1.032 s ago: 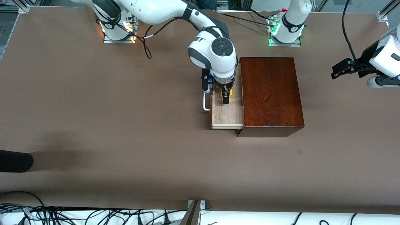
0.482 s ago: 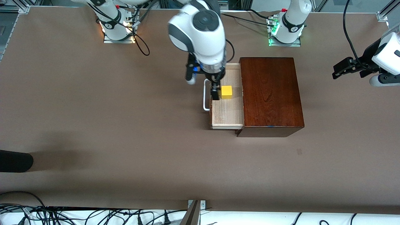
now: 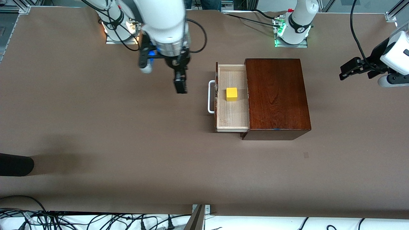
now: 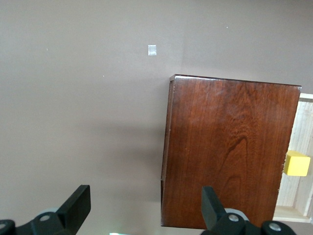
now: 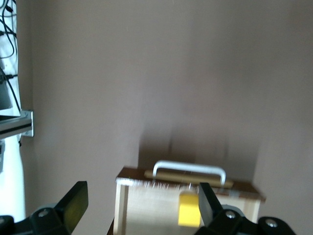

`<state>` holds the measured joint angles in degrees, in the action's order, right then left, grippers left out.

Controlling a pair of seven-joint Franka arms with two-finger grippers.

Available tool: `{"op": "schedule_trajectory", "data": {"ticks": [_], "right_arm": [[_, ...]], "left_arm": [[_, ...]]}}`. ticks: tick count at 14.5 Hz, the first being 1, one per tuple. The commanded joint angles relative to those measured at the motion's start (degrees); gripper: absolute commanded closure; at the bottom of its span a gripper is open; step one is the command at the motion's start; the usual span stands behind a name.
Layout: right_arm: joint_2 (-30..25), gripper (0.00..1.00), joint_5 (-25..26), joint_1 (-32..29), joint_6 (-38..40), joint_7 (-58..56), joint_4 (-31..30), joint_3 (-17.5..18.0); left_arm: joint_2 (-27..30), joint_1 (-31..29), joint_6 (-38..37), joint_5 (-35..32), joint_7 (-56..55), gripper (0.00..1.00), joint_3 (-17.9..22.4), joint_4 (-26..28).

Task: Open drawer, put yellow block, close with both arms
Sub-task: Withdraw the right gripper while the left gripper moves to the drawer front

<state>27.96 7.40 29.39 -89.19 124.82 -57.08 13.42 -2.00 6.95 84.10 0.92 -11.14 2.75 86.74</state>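
Observation:
The drawer (image 3: 232, 118) stands pulled out of the dark wooden box (image 3: 276, 95), with its white bar handle (image 3: 211, 96) facing the right arm's end of the table. The yellow block (image 3: 231, 94) lies on the drawer's pale floor, free of any gripper. My right gripper (image 3: 181, 88) hangs open and empty over bare table, off the handle toward its own base. In the right wrist view the gripper (image 5: 142, 205) looks at the handle (image 5: 190, 169) and the block (image 5: 189, 211). My left gripper (image 3: 346, 72) waits open in the air at the left arm's end; its gripper (image 4: 145, 210) sees the box (image 4: 230, 152) and block (image 4: 297, 163).
A black rounded object (image 3: 16, 164) juts in at the table's edge at the right arm's end, near the front camera. A small pale mark (image 3: 306, 155) lies on the table nearer the camera than the box. Cables (image 3: 96, 220) run along the front edge.
My right gripper has lifted out of the drawer, leaving the yellow block in it, and swung away toward the right arm's end. The left arm has barely moved.

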Motion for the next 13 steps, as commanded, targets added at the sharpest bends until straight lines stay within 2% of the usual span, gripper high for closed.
{"op": "schedule_trajectory", "data": {"ticks": [1,3,5,6,10,13], "right_arm": [[-2.30,0.00,-2.31,-3.63,1.91,-12.88,-2.94,-2.42],[-4.13,0.00,-2.83,-4.17,1.65,-23.86,-5.31,-6.19],[-6.85,0.00,-6.59,-4.78,2.08,-37.21,-8.03,-11.90],[-8.09,0.00,-7.92,-5.65,2.35,-42.76,-9.87,-13.49],[-12.57,0.00,-8.37,-13.29,2.53,-64.04,-17.61,-13.60],[-16.43,0.00,-8.55,-19.18,2.52,-80.20,-22.35,-13.07]], "left_arm": [[-0.64,0.96,-1.49,-0.66,-7.20,0.00,-3.18,-1.75],[-0.82,3.14,-2.19,-0.66,-15.01,0.00,-5.12,-1.75],[-1.17,8.14,-2.10,-0.66,-23.62,0.00,-5.13,-1.31],[-1.86,10.77,-2.10,-0.66,-28.54,0.00,-5.13,-1.31],[-6.25,19.66,-1.31,-0.49,-45.95,0.00,-5.21,-1.75],[-10.65,24.67,3.33,2.06,-57.73,0.00,-5.21,-1.92]]}}
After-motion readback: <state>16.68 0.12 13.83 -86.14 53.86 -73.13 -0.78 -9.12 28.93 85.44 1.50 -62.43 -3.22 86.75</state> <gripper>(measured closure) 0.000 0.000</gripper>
